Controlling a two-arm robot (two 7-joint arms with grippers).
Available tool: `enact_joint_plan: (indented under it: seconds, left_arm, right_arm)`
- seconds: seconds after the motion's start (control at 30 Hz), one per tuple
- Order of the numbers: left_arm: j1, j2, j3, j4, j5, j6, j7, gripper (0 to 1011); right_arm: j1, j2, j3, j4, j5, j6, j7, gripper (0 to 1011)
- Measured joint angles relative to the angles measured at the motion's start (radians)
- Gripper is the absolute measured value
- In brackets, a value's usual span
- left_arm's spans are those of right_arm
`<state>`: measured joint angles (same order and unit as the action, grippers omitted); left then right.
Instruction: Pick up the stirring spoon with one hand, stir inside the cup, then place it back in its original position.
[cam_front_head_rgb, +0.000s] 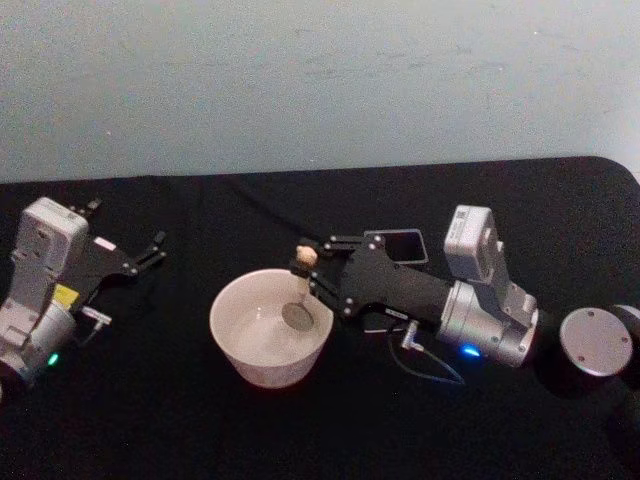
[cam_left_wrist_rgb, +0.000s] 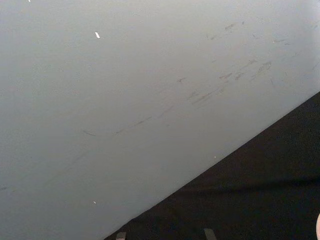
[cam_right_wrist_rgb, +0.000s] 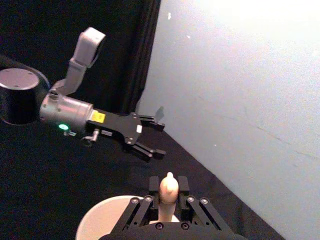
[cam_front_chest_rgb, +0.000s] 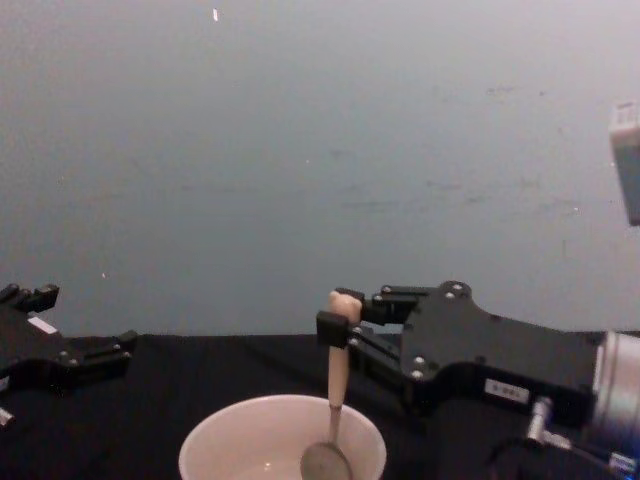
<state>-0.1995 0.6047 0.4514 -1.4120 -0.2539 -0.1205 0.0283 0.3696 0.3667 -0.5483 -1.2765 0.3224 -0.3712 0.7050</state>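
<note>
The right pincer (cam_front_head_rgb: 310, 272) is clamped on the spoon (cam_front_head_rgb: 299, 300) just below its bear-head top. The spoon's metal bowl is down inside the cup (cam_front_head_rgb: 262, 372), mid-counter (cam_front_head_rgb: 150, 420), and the left pincer (cam_front_head_rgb: 150, 252) lies parked at the left, jaws apart. Too wide a stir could knock the rim and shove or tip the cup, and so high a grip may let the spoon swivel.

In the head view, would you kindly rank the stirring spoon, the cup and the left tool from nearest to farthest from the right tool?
1. stirring spoon: held in the right tool.
2. cup: directly beneath, centre.
3. left tool: far off on the left.
</note>
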Motion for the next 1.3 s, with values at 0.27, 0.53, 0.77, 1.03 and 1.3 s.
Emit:
enact_joint_plan:
  seconds: [0.27,0.53,0.77,1.03,1.3]
  left_arm:
    - [0.0,0.0,0.0,0.0,0.0,0.0,0.0,1001]
    - [0.0,0.0,0.0,0.0,0.0,0.0,0.0,1001]
    - [0.0,0.0,0.0,0.0,0.0,0.0,0.0,1001]
    - [0.0,0.0,0.0,0.0,0.0,0.0,0.0,1001]
    - [0.0,0.0,0.0,0.0,0.0,0.0,0.0,1001]
  right_arm:
    - [-0.027,0.027,-0.009,-0.046,0.018,0.01,0.032,213]
    - [-0.024,0.012,-0.043,-0.054,0.027,0.019,0.052,212]
    - [0.011,-0.032,-0.057,-0.008,0.013,0.017,0.031,213]
    - [0.051,-0.069,-0.048,0.06,-0.014,0.005,-0.01,212]
    - [0.056,-0.068,-0.03,0.074,-0.02,0.004,-0.022,212]
